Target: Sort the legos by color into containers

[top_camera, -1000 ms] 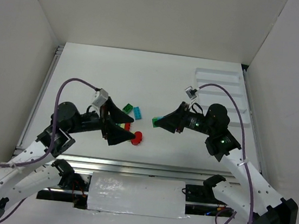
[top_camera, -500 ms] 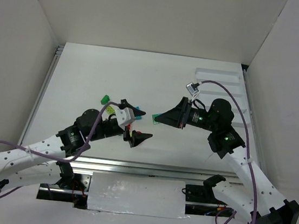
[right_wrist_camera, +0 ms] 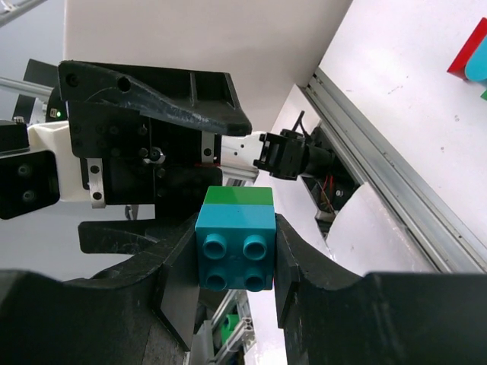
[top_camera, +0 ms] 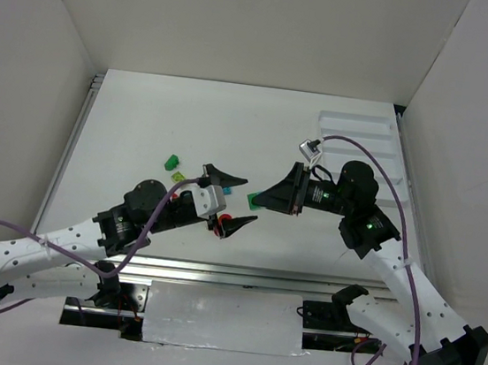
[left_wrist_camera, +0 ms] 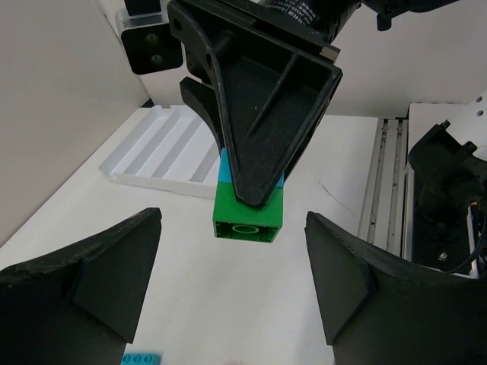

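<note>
The right gripper (top_camera: 256,199) is clamped on a green brick (left_wrist_camera: 247,214) stuck to a cyan brick (right_wrist_camera: 234,249), just at 3 o'clock of the left gripper (top_camera: 234,202), whose fingers stand wide apart.

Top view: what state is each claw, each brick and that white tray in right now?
Left gripper: open, empty.
Right gripper: shut on the green-and-cyan stack.
Green-and-cyan stack: two bricks joined, held in the air.
Green brick: lying loose.
Red brick: lying loose, partly hidden under the left gripper.
Tray: no bricks in the parts that show.
</note>
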Controlling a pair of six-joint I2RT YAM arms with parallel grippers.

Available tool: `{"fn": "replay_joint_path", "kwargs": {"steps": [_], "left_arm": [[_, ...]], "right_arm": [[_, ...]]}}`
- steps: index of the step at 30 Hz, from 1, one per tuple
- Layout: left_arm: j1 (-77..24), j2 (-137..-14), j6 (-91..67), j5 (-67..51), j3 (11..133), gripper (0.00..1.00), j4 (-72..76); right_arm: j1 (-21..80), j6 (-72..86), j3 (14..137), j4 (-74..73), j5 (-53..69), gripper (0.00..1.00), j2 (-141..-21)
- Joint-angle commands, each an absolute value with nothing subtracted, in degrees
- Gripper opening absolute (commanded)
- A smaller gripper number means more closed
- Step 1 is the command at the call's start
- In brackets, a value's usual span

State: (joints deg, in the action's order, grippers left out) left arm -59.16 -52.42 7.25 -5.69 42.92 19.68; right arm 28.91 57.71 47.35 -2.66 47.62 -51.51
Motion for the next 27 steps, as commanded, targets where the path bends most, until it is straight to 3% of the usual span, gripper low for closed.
{"fn": "replay_joint_path", "kwargs": {"steps": [1, 3, 7, 10, 13, 14, 15, 18, 24, 26, 27], "left_arm": [[-59.8, -53.5, 8.5, -6.3, 46.9, 0.86, 21.5], [-59.9, -54.9, 8.7, -6.0, 48.4, 0.77, 19.6], [-59.9, -56.2, 9.0, -5.3, 49.7, 0.68, 18.2], [-60.2, -55.9, 8.6, -5.3, 49.4, 0.52, 19.1], [-60.3, -55.5, 8.2, -5.5, 48.9, 0.62, 19.6], [-60.3, -55.3, 7.9, -5.6, 48.8, 0.75, 19.4], [-60.3, -55.2, 7.7, -5.8, 48.7, 0.79, 19.3], [-60.3, -54.9, 7.6, -5.5, 48.2, 0.78, 19.0], [-60.4, -54.5, 7.5, -4.9, 48.8, 0.38, 17.7], [-60.4, -54.5, 7.5, -4.7, 49.5, 0.16, 16.9], [-60.4, -54.7, 7.4, -4.6, 49.7, 0.0, 16.6]], "right_arm": [[29.6, 59.2, 48.3, -0.2, 49.6, 0.0, -50.7], [30.1, 59.2, 48.4, -0.2, 49.5, 0.0, -50.6], [30.6, 59.6, 48.4, -0.2, 49.8, 0.0, -50.8], [30.7, 60.5, 47.8, 2.2, 50.6, 0.0, -51.1], [30.8, 60.9, 48.0, 2.7, 49.9, 0.0, -50.8], [30.7, 60.6, 48.2, 2.5, 49.8, 0.0, -50.7], [30.6, 60.5, 48.7, 2.4, 49.6, 0.0, -50.5], [30.7, 60.6, 49.7, 2.5, 49.0, 0.0, -50.3], [30.7, 60.5, 49.5, 2.2, 48.5, 0.0, -51.1], [30.7, 61.1, 48.6, 3.2, 48.8, 0.0, -51.1], [30.7, 61.3, 48.4, 3.7, 48.9, 0.0, -51.1]]}}
